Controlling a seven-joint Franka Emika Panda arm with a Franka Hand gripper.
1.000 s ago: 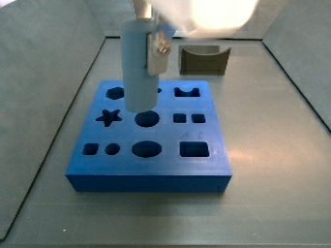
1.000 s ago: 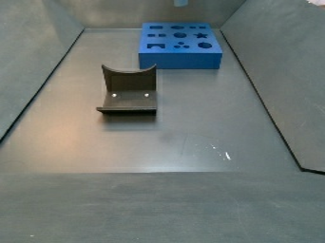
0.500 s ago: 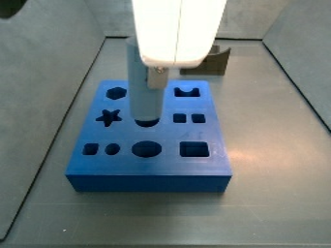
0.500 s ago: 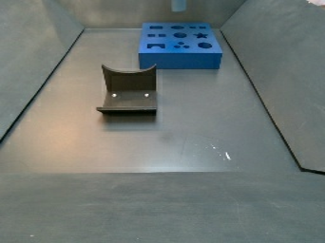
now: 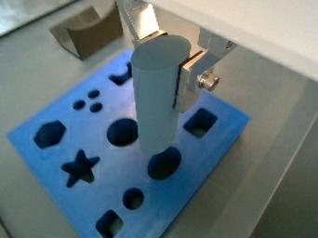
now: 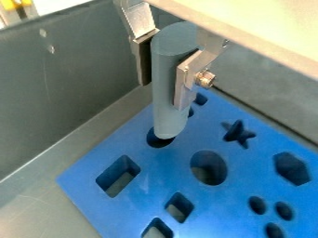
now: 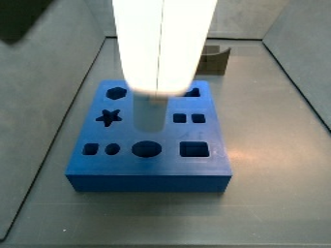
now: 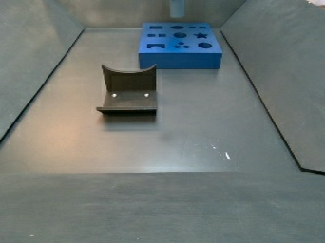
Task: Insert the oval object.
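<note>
In both wrist views the end effector (image 5: 168, 58) is clamped on the upper part of the oval object (image 5: 159, 98), which is held upright with its lower end in the air above the blue block (image 5: 74, 139). In a side view the block (image 8: 181, 46) sits at upper centre of the surface (image 8: 165, 161), the dark olive block (image 8: 128, 90) left of centre.

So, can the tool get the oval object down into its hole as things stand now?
Probably yes. The tool grips the oval object upright, its lower end still above the blue block. Nothing shows between them, though the fit itself is hidden.
</note>
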